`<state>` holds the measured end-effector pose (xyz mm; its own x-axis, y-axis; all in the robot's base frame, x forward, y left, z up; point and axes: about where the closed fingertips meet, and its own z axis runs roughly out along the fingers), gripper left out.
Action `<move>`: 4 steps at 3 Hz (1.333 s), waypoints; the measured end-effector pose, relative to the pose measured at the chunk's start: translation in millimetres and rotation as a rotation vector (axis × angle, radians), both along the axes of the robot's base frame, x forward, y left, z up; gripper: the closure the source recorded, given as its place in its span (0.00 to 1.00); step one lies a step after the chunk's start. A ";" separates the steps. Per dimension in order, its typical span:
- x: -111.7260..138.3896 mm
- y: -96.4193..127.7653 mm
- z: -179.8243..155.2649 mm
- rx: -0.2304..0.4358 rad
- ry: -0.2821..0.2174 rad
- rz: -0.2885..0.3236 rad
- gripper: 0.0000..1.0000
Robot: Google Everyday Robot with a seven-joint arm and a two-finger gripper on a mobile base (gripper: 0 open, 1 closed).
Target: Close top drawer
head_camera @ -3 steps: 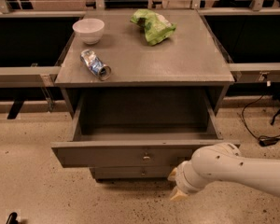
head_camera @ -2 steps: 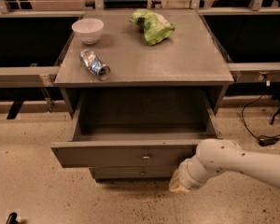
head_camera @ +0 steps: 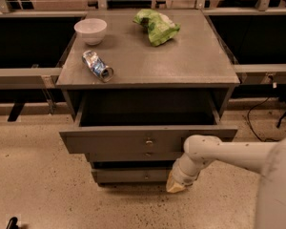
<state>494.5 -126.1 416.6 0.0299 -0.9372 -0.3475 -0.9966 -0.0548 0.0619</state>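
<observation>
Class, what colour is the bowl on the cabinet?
The bowl is white, camera view; the hand hangs below the top drawer.

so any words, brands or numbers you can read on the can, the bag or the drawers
No text here can be read.
Can: blue and silver label, print too blurred to read.
Green bag: markings too blurred to read.
White bowl: no writing shows.
Open top drawer: plain front, no writing shows.
Gripper, low by the right end of the lower drawers: no label shows.

Shows grey top drawer [head_camera: 109, 141] pulled well out toward 6 o'clock, flat front level, small knob [head_camera: 148, 140] at centre, gripper [head_camera: 175, 186] low at its 5 o'clock.
</observation>
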 end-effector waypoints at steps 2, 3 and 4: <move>40.8 40.4 -46.0 -0.028 0.075 0.039 1.00; 51.4 37.1 -37.1 -0.028 0.083 0.015 1.00; 53.4 24.7 3.3 -0.024 0.010 -0.023 1.00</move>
<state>547.8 -101.4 419.9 0.0054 -0.9456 -0.3252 -0.9969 -0.0306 0.0726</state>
